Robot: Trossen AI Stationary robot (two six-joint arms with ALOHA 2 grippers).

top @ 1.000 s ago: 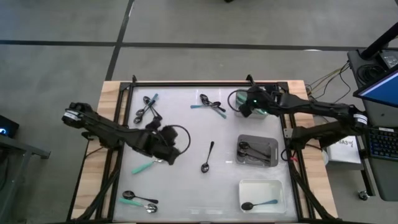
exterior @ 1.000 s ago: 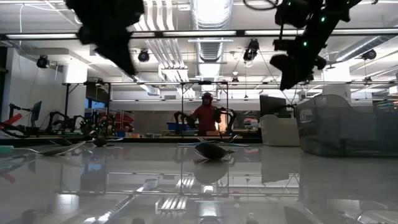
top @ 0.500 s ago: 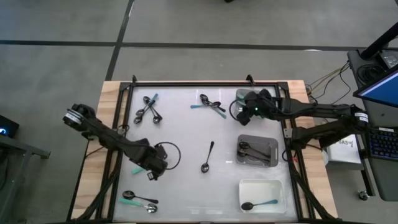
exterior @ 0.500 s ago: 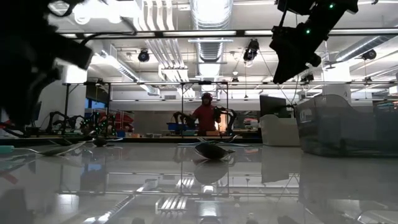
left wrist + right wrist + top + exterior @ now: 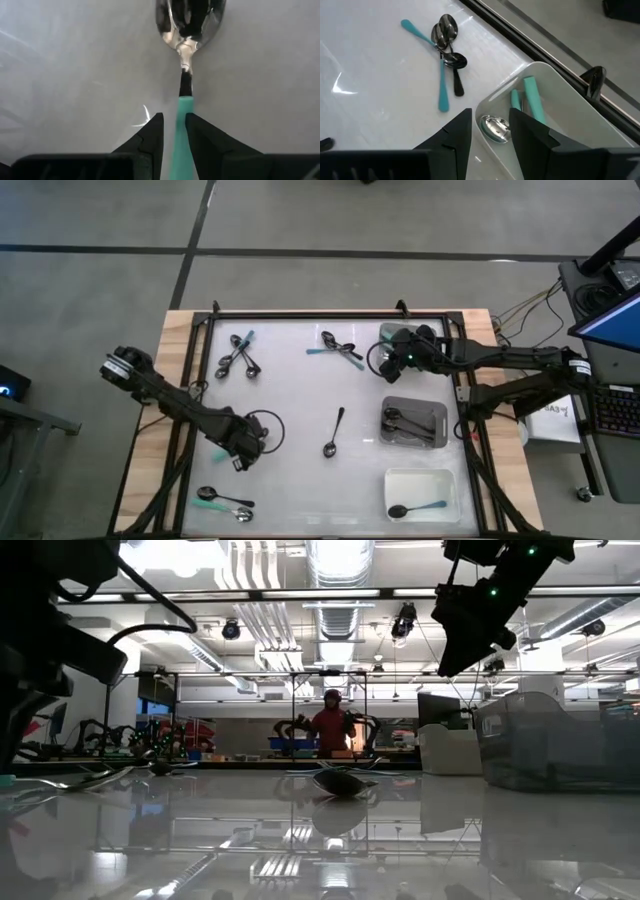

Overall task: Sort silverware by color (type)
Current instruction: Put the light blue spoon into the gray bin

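Left claw [image 5: 174, 131] reaches low over the worktop [image 5: 290, 380], its narrowly parted fingers straddling a teal-handled spoon [image 5: 186, 60] lying flat. Right claw [image 5: 490, 131] hovers raised, fingers apart, holding nothing, above a white tray [image 5: 570, 107].

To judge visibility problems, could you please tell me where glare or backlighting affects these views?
Low view: ceiling lights silhouette the left arm and right arm; the glossy table mirrors the room. Left wrist view: the teal-handled spoon glints at its bowl. High view: even light.
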